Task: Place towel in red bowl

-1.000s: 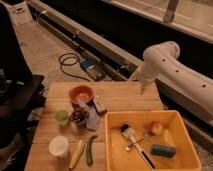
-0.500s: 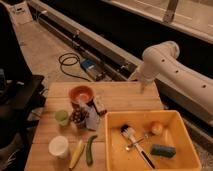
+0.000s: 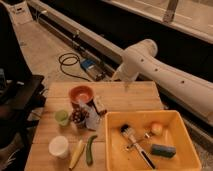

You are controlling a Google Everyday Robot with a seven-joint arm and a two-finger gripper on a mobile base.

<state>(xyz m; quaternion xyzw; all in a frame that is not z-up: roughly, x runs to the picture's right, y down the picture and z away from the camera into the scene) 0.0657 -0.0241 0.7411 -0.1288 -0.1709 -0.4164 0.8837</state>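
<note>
Tool [image 3: 125,84] over table [image 3: 132,101], far edge (towel [image 3: 92,119] apart)

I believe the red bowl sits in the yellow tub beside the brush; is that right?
No: the camera view shows the red bowl on the table, outside the yellow tub holding the brush. The claw hangs over the table's far edge.

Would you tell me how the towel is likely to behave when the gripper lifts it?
The towel looks crumpled, so probably floppy and will drape. It seems thin, hence likely light. Things stand close by, so it may drag one. The gripper hangs over the far edge of the table.
</note>
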